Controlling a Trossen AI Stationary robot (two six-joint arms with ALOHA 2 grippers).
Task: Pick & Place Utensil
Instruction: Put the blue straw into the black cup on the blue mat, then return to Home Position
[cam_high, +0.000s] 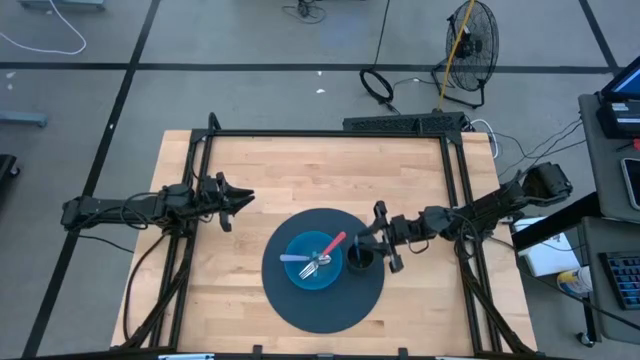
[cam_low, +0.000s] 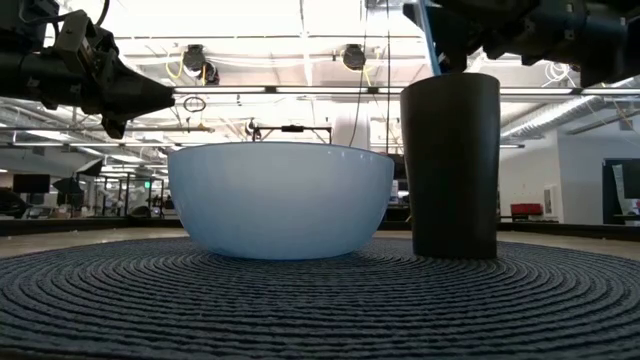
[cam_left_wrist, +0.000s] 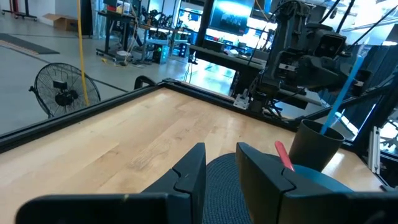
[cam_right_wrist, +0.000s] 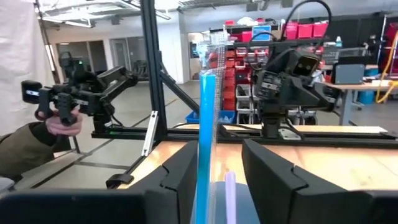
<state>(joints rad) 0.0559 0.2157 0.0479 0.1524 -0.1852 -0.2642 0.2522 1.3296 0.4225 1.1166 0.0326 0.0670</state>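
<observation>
the dark cup (cam_high: 359, 258) stands upright on the round mat (cam_high: 322, 300), just beside the blue bowl (cam_high: 312, 262). the right gripper (cam_high: 380, 240) is above the cup, fingers parted around a blue utensil (cam_right_wrist: 206, 134) whose lower end sits inside the cup. a fork (cam_high: 316, 266) and a red-handled utensil (cam_high: 332, 242) lie in the bowl. the left gripper (cam_high: 243, 199) hovers well apart from the cup, fingers parted and holding nothing.

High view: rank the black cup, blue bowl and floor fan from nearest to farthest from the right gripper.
From the right gripper:
1. Black cup, directly beneath it on the mat.
2. Blue bowl, just beyond the cup, mat centre.
3. Floor fan, off the table, past its far edge.
</observation>
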